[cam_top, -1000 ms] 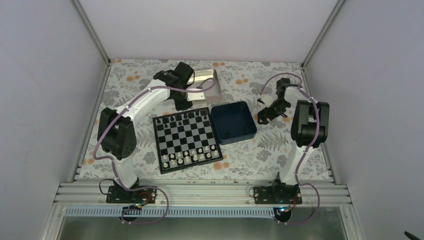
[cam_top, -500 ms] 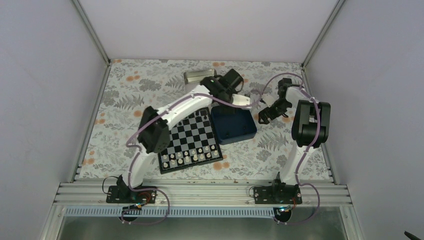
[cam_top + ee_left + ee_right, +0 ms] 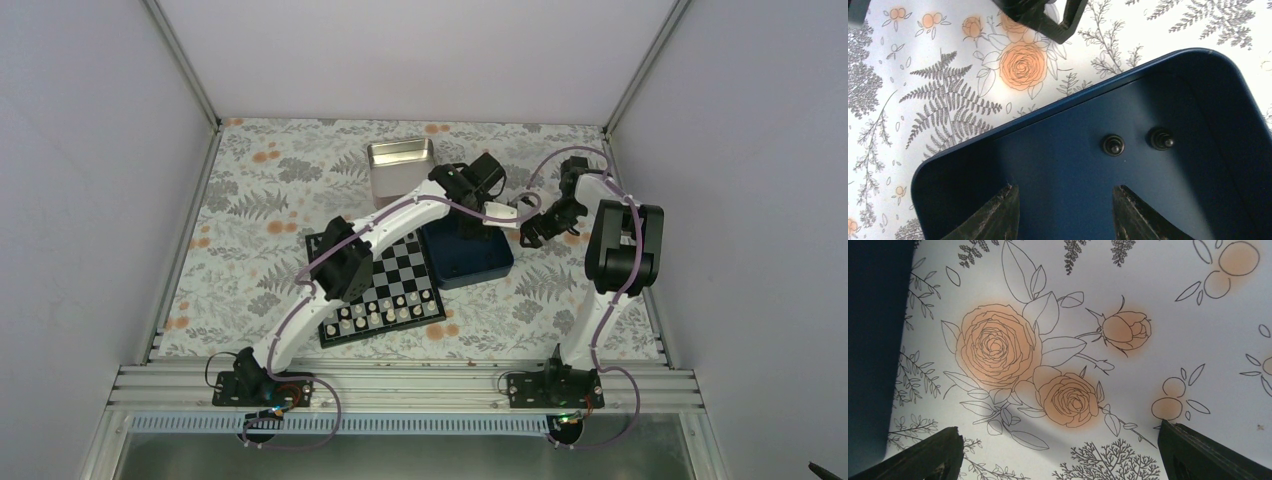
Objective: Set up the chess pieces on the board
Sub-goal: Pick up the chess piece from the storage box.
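Observation:
The chessboard (image 3: 397, 268) lies at the table's middle. Cream chessmen (image 3: 385, 312) fill its near rows. My left arm crosses its far rows and hides most of the black chess pieces there. Two black chess pieces (image 3: 1113, 145) (image 3: 1161, 139) stand on the floor of the navy blue box (image 3: 1058, 165), which sits right of the board (image 3: 470, 262). My left gripper (image 3: 497, 222) (image 3: 1065, 205) hangs open and empty over the box, short of the two pieces. My right gripper (image 3: 535, 228) (image 3: 1063, 460) is open and empty over the floral cloth, just right of the box.
A shiny metal tin (image 3: 400, 165) stands behind the board. The navy box's side (image 3: 868, 340) fills the left edge of the right wrist view. My right gripper's fingers (image 3: 1048, 20) show beyond the box rim in the left wrist view. Grey walls enclose the table.
My left arm has swung right, from beside the metal tin behind the board to above the navy box. My right arm has barely moved.

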Motion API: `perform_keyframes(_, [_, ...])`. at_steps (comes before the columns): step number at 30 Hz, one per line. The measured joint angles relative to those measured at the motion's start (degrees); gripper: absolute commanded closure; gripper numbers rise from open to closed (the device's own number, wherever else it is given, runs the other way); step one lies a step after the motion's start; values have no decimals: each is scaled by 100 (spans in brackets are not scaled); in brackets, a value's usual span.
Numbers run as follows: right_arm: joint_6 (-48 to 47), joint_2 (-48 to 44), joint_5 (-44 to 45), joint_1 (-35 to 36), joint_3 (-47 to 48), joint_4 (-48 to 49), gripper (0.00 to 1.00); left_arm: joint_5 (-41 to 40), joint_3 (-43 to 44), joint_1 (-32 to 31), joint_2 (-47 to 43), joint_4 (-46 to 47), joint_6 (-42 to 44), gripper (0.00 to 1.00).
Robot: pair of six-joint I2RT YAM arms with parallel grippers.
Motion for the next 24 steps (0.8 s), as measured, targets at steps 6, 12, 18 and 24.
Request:
perform_keyframes(6, [-2,9,0,-2,0,0,0,262,-2,-13,4,-42,76,52])
perform_keyframes(12, [-2,9,-4,-2,0,-2,0,358,-37,-31,4,-42,96,52])
perform_keyframes(18, [-2,9,-20,-2,0,-2,0,354,-157,-72,129,-17,94,53])
perform_keyframes(24, [-11,9,-31,-2,0,-2,0,348,-310,-87,317,-7,94,54])
